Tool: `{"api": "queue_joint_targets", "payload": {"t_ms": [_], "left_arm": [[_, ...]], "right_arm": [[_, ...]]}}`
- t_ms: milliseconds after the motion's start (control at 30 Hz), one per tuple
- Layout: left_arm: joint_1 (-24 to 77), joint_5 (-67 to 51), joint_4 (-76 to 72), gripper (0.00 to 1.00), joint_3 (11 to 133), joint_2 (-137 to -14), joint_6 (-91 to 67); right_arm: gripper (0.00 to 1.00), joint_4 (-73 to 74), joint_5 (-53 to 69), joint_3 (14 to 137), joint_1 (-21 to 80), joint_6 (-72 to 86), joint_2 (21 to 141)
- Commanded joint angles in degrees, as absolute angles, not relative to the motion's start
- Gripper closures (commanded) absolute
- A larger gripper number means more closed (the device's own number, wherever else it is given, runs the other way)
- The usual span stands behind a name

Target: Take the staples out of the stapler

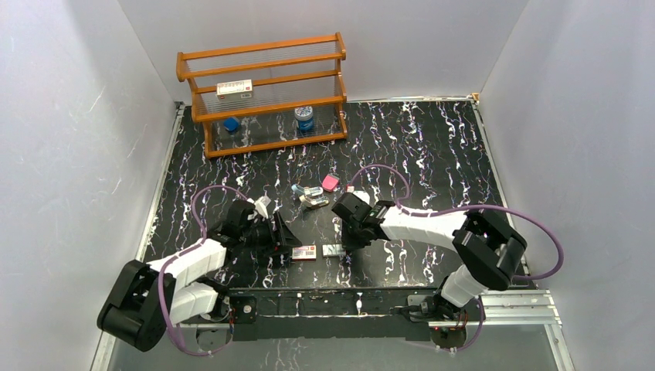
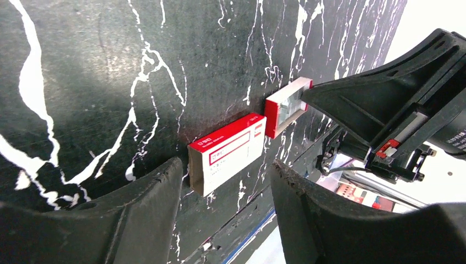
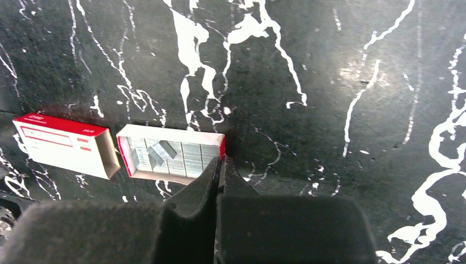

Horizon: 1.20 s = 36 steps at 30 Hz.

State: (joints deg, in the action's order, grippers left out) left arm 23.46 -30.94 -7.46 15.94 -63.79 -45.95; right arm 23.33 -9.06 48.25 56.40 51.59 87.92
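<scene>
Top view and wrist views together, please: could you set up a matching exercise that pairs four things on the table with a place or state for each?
Things:
1. stapler
2. staple tray
3. red-and-white sleeve
4. right gripper

Places or states:
A. shut
B. lying open with staples inside
C. beside the pink block
D. partly between the spread fingers of the left gripper

Pairs: 1-C, 2-B, 3-D, 4-A

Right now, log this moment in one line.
left claw: open around staple-box sleeve | right claw: shut, tip at staple tray end | stapler: mid-table, untouched
</scene>
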Motion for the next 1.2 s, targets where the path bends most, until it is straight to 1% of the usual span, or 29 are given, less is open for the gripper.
{"api": "queue_joint_targets", "payload": {"t_ms": [0,467,833,1167], "left_arm": [[25.3,-30.0,-10.4,0.43,16.0,-64.9,-47.5],[28.6,-28.7,-12.3,0.43,15.9,-67.4,-48.5],[29.0,-25.1,-9.4,0.43,16.2,-64.8,-48.2],[29.0,-25.7,-10.1,0.43,17.3,-65.4,-47.9]], "right_arm": [[0.96,22.2,-10.9,52.0,57.9,53.5,89.7],[0.96,23.8,-11.8,54.1,60.0,55.1,91.0],[0.96,25.8,-13.2,53.1,60.2,54.2,89.2],[0.96,25.5,-13.4,53.3,60.5,53.1,88.6]]}}
